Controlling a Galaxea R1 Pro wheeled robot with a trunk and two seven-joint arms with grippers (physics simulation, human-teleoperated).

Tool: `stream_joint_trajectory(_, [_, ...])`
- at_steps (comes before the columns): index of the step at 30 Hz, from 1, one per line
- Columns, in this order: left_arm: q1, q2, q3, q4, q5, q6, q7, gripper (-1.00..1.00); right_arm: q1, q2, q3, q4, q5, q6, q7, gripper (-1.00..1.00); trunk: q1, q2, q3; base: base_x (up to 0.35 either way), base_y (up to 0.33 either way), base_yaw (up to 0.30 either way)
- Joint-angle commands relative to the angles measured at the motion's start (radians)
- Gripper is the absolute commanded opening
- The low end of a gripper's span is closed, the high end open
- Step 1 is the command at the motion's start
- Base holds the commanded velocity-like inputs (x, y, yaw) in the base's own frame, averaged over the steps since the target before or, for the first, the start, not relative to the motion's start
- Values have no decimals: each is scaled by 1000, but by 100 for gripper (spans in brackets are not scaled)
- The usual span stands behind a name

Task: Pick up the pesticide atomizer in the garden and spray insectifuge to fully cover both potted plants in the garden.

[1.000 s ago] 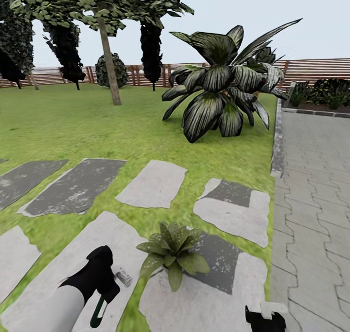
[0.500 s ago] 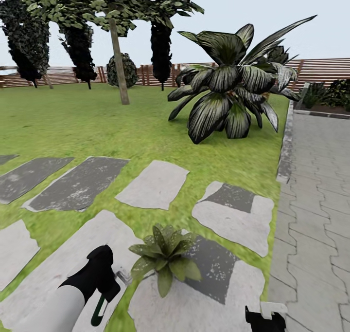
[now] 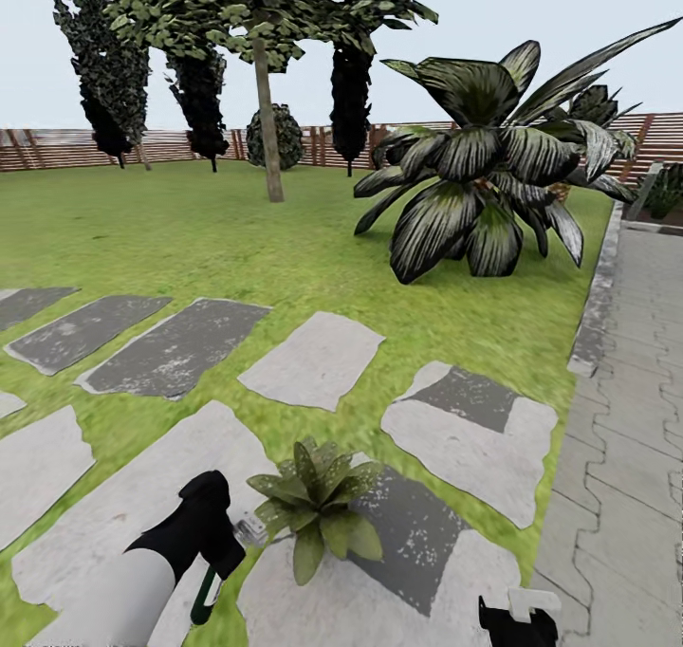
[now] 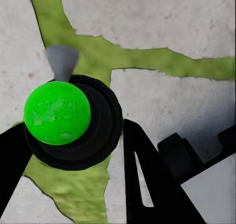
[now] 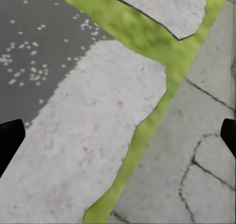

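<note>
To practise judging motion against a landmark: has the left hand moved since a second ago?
Yes. The left hand, gripping the pesticide atomizer, has edged nearer the potted plant on its stepping stone.

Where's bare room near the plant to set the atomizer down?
Free: the pale stone right of the potted plant, and the stone behind it. Crowded: the plant's left side, where the left gripper holds the atomizer near its leaves.

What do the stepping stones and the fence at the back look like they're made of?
The stepping stones look like rough, matte natural stone: pale grey slabs with irregular edges, some with dark, speckled patches that could be damp or shade. The fence looks like brown wood, judging by its thin horizontal slats and upright posts, though at this distance its finish can't be told.
</note>
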Motion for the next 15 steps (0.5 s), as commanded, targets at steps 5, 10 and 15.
stream_joint_trajectory(5, [-75, 5, -8, -1, -30, 2, -133, -100, -1, 0, -6, 2, 10, -4, -4, 100, 0, 0, -1, 136, -272, 5])
stream_joint_trajectory(10, [-107, 11, -25, -1, -125, 2, -189, -100, -1, -1, -6, 2, 11, -4, -4, 100, 0, 0, -1, 55, -124, 0])
stream_joint_trajectory(15, [-122, 13, -27, -2, -198, 2, -264, -100, -1, -1, -6, 2, 11, -4, -4, 100, 0, 0, -1, 2, -5, 0])
